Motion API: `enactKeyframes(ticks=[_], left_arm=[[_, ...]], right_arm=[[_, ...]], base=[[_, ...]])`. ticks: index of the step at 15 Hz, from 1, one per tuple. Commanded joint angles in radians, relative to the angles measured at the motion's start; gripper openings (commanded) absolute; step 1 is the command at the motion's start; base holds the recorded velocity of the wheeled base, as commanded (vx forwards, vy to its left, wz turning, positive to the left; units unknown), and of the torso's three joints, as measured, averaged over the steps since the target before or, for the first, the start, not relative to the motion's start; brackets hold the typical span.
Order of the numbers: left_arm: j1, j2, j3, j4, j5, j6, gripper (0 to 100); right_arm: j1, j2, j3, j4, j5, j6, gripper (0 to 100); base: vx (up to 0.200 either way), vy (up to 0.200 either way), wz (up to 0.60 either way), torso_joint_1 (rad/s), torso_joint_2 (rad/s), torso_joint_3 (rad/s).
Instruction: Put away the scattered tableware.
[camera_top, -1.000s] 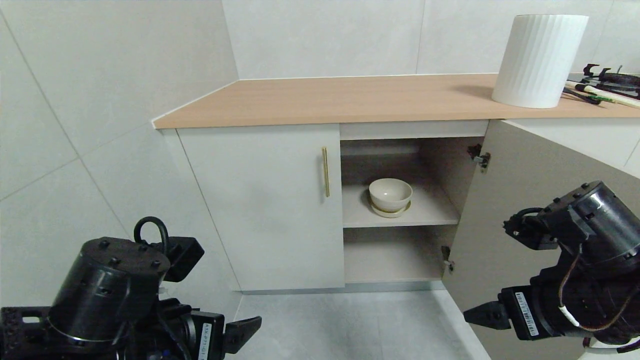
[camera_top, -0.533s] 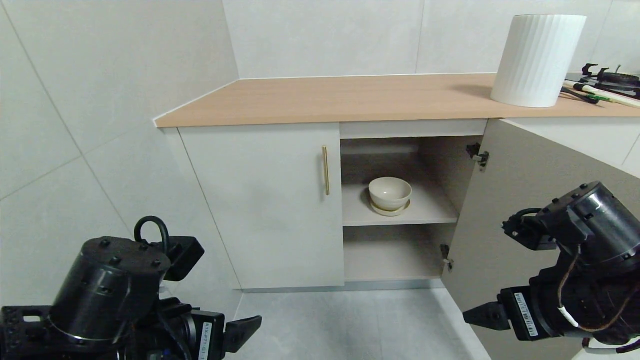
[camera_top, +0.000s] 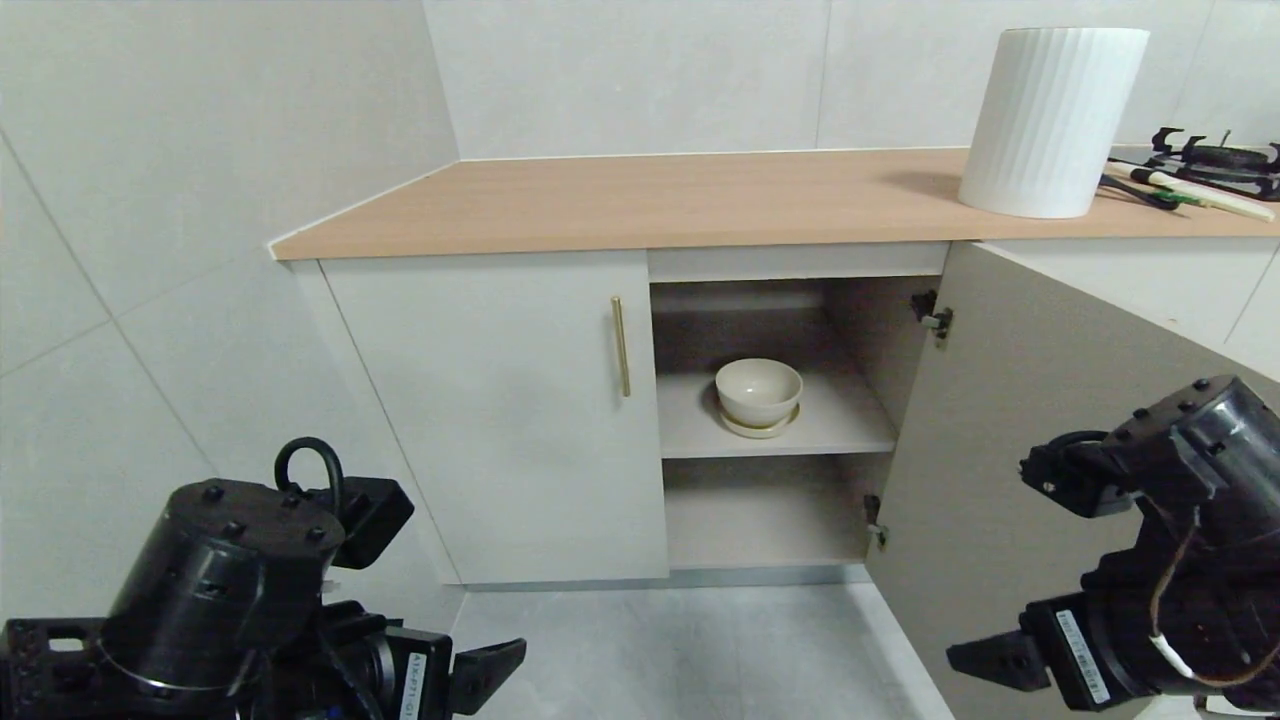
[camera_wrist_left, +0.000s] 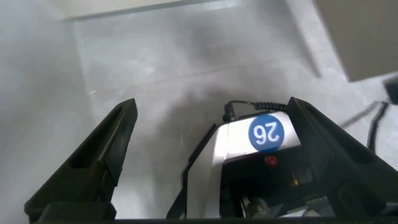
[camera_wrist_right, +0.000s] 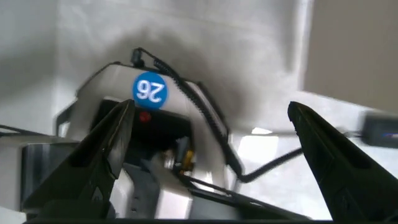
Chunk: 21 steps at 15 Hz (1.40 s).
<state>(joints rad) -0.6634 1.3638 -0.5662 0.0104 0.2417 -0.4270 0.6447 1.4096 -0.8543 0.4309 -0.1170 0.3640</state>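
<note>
From the head camera we see a cream bowl (camera_top: 758, 386) sitting on a small saucer (camera_top: 757, 430) on the upper shelf (camera_top: 850, 422) of an under-counter cabinet (camera_top: 800, 262); its right door (camera_top: 1000, 450) stands wide open, its left door (camera_top: 500, 400) is closed, with the brass handle (camera_top: 621, 346) upright; a white ribbed container (camera_top: 1050, 120) stands on the wooden countertop (camera_top: 620, 200); the left gripper (camera_top: 487, 666) and right gripper (camera_top: 995, 662) hang low in front, well apart from the bowl. In the left wrist view we see its fingers (camera_wrist_left: 106, 155) spread wide over grey floor (camera_wrist_left: 186, 56), holding nothing; in the right wrist view the fingers (camera_wrist_right: 106, 149) are likewise parted and empty.
</note>
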Motion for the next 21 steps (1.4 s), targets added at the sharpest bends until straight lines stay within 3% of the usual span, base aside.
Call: enactKeyframes(ticks=[1, 6, 12, 14, 19, 21], left_arm=[[0.001, 0.001, 0.000, 0.000, 0.001, -0.001, 100], [0.001, 0.000, 0.000, 0.000, 0.001, -0.001, 100], [0.001, -0.002, 0.002, 0.000, 0.001, -0.001, 100], [0.001, -0.002, 0.002, 0.000, 0.001, -0.001, 100], [0.001, 0.000, 0.002, 0.000, 0.001, -0.001, 100], [0.001, 0.000, 0.002, 0.000, 0.001, -0.001, 100]], right_arm=[[0.004, -0.086, 0.034, 0.051, 0.000, -0.073, 100], [0.004, -0.198, 0.026, 0.269, -0.003, -0.203, 100], [-0.017, -0.199, 0.031, 0.290, -0.133, -0.200, 100], [-0.083, -0.202, 0.026, 0.284, -0.185, -0.201, 100], [-0.223, -0.216, -0.008, 0.284, -0.197, -0.240, 100], [-0.329, -0.218, -0.014, 0.278, -0.197, -0.295, 100]], base=[[0.000, -0.200, 0.00, 0.002, 0.01, 0.007], [0.000, -0.200, 0.00, 0.001, 0.00, 0.002], [0.000, -0.033, 0.00, 0.000, 0.00, 0.001], [0.000, 0.000, 0.00, 0.000, 0.00, 0.000], [0.000, 0.000, 0.00, 0.000, 0.00, 0.000], [0.000, 0.000, 0.00, 0.000, 0.00, 0.000]])
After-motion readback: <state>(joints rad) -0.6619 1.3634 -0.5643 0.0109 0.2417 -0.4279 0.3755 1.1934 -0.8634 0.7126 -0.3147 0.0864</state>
